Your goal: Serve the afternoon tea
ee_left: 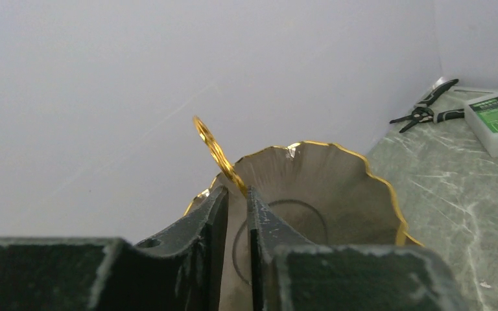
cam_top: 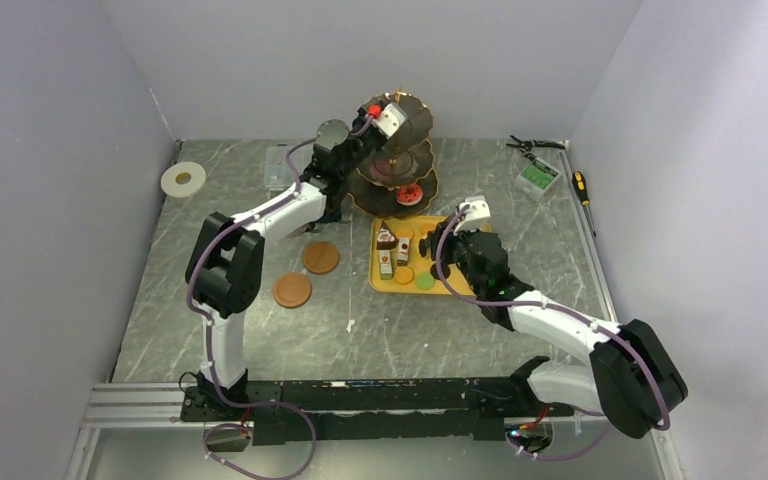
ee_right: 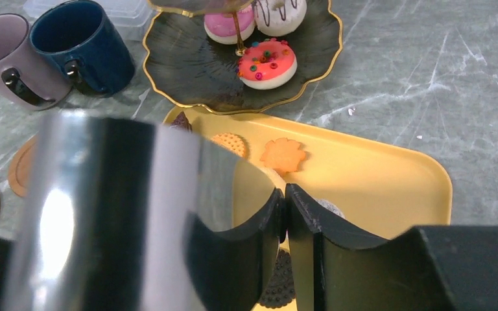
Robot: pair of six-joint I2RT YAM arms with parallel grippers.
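Stand (ee_right: 188,65) job. Sat far back on table (cam_top: 460,330), just beside yellow tray (ee_right: 376,175). Had gold top ring (ee_left: 209,141) loose in left gripper (ee_left: 237,191). Had right gripper (ee_right: 285,194) half open above tray. Looked hard, tippy, maybe heavy. Best lifted by ring.

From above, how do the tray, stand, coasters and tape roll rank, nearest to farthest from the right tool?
1. Tray, directly under the right tool.
2. Stand, just behind it.
3. Coasters, off to the left.
4. Tape roll, far back left.
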